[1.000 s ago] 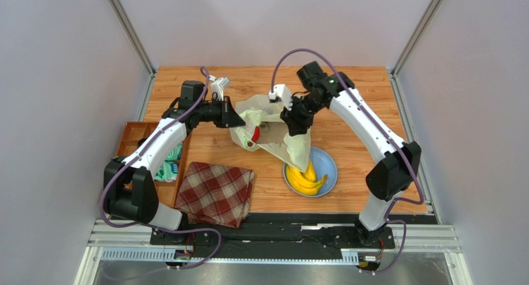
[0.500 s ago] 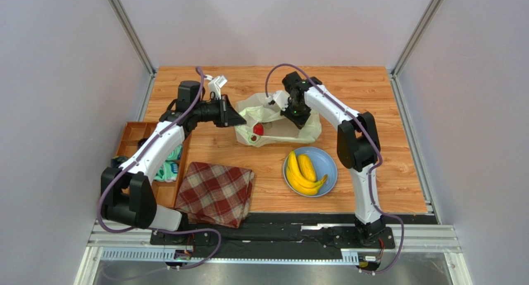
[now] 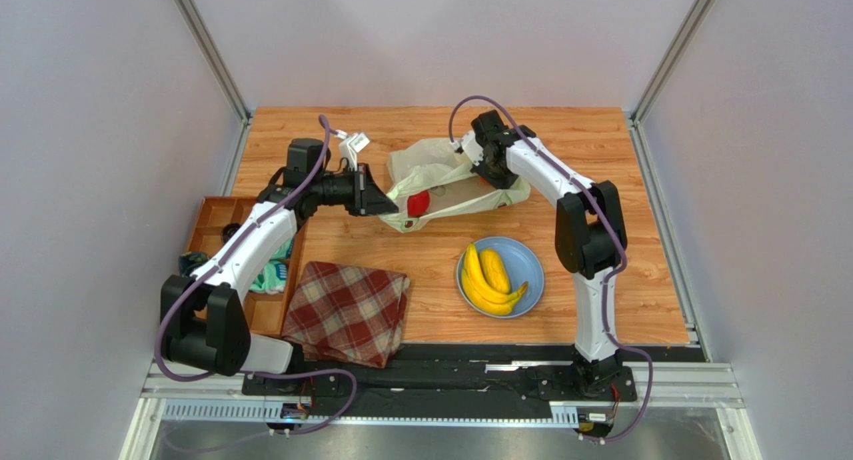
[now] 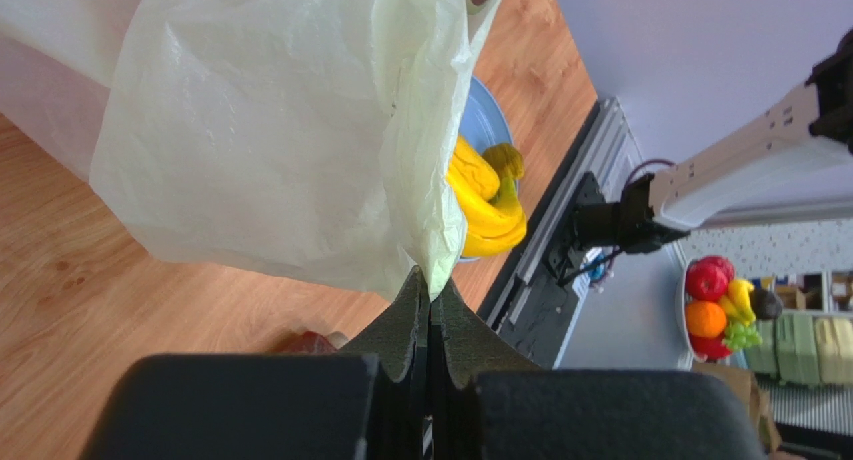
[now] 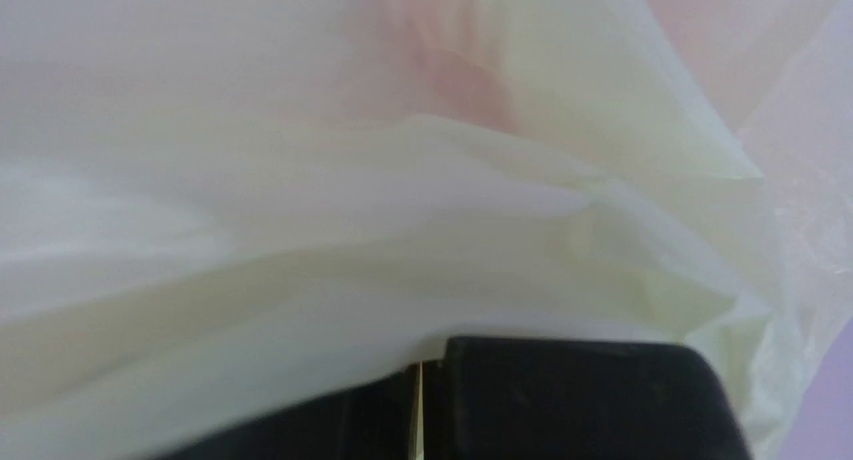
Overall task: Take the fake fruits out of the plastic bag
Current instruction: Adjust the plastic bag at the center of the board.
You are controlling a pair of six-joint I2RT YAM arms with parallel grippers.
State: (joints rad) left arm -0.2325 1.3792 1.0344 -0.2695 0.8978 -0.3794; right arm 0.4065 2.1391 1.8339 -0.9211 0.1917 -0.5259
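Overhead view of a wooden table (image 3: 601,140). A pale yellow-green bag (image 3: 451,185) lies just above the middle of the frame, stretched between two arms. The left gripper (image 3: 381,201), at the bag's left end, has its jaws pressed together on the thin edge; the left wrist view shows that pinch (image 4: 431,298) up close. The right gripper (image 3: 490,170), at the bag's upper right, pinches the film too, which fills the right wrist view (image 5: 418,385). A red fruit (image 3: 417,202) shows through the bag. The bananas (image 3: 486,280) rest on a blue plate (image 3: 529,260), lower right of the bag. A plaid cloth (image 3: 347,311) lies lower left.
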